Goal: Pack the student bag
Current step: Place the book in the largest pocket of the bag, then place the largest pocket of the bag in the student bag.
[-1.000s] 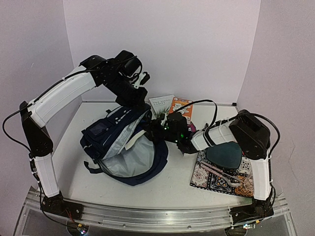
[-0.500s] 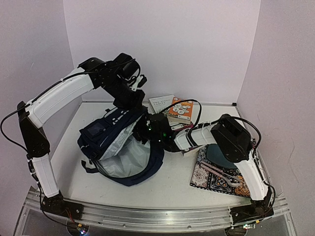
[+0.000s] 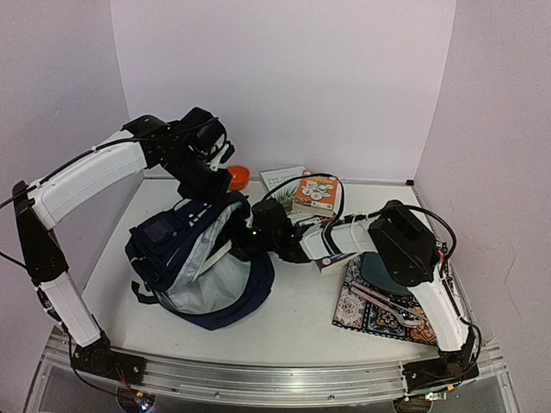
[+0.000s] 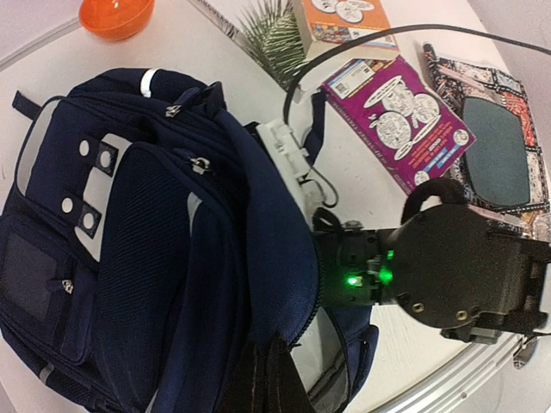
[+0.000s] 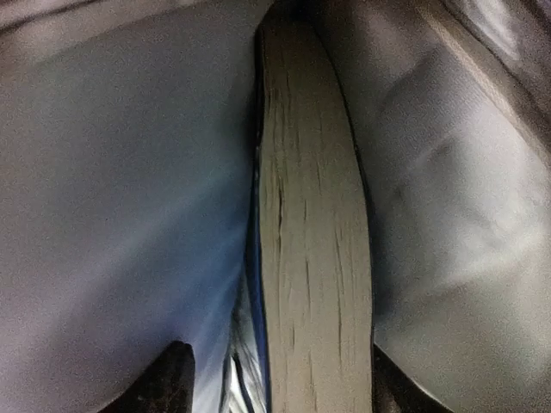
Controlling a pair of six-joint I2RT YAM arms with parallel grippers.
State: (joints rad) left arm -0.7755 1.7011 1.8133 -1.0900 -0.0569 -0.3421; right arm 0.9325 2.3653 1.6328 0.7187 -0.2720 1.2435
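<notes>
Left of centre on the table, backpack (image 3: 172, 245): navy, lying with its mouth open toward 3 o'clock and the grey lining showing.
Left gripper (image 4: 265, 380): at the backpack's 12 o'clock edge in the top view; its fingers look pinched together on the rim of the opening, though the wrist view crops them.
Right gripper (image 5: 275, 387): reaches in from 3 o'clock and is buried inside the mouth, open around a book.
Book (image 5: 314, 241): pale page edges facing the wrist camera, standing between two folds of lining, a dark finger on each side.
Orange bowl (image 3: 238, 176): on the table at 12 o'clock from the backpack, apart from it.
Orange book (image 3: 316, 193): at 2 o'clock from the backpack, near the back wall.
Purple book (image 4: 396, 116): flat on the table, just beside the orange one.
Patterned mat (image 3: 357, 310): at 4 o'clock on the table, under a dark oval dish (image 3: 383, 277).
</notes>
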